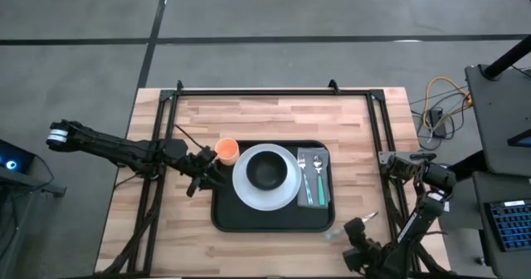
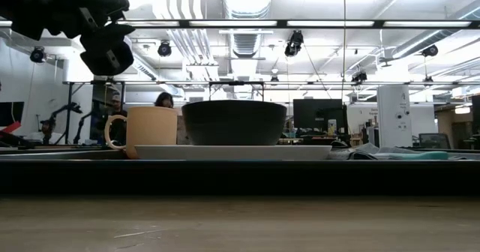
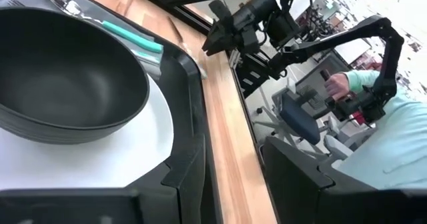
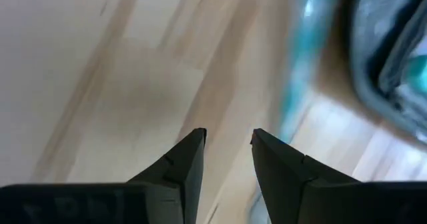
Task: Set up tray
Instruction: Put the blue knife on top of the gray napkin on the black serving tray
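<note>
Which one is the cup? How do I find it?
Find the big black tray in the middle of the wooden table. A white plate holding a black bowl sits on it. The cup is in the tray's far left corner, the only orange thing there.

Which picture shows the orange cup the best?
The high view: the orange cup sits in plain sight at the black tray's far left corner, beside the white plate. The low view shows its side and handle, looking pale. Neither wrist view shows it.

Black rimmed tray [image 1: 224, 217], flat, mid-table, rounded corners
</note>
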### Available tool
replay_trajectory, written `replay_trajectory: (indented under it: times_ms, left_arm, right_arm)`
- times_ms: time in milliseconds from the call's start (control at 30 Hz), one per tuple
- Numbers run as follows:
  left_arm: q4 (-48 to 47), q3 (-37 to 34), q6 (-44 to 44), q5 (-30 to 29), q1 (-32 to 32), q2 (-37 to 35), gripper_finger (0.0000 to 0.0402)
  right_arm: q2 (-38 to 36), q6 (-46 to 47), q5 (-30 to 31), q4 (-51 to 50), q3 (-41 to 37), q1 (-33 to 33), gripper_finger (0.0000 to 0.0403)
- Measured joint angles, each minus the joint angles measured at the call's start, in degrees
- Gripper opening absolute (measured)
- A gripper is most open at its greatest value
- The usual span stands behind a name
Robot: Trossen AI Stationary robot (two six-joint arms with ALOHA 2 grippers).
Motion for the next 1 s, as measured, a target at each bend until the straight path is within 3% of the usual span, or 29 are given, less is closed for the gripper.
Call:
replay_trajectory:
  times_ms: [333,633,1000]
  left_arm:
    - [-0.2,0.0,0.0,1.5,0.0,0.0,0.0134]
    - [-0.2,0.0,0.0,1.6,-0.1,0.0,0.0134]
    - [-0.9,0.0,-0.3,3.0,-0.1,0.0,0.0134]
  right_arm:
    - [0.3,0.1,-0.4,0.7,-0.2,-0.2,0.0116]
    - [0.1,-0.9,-0.2,-1.2,-1.3,-4.7,0.0116]
    - [-5.1,-2.9,-0.3,0.5,-6.7,-6.4,0.0116]
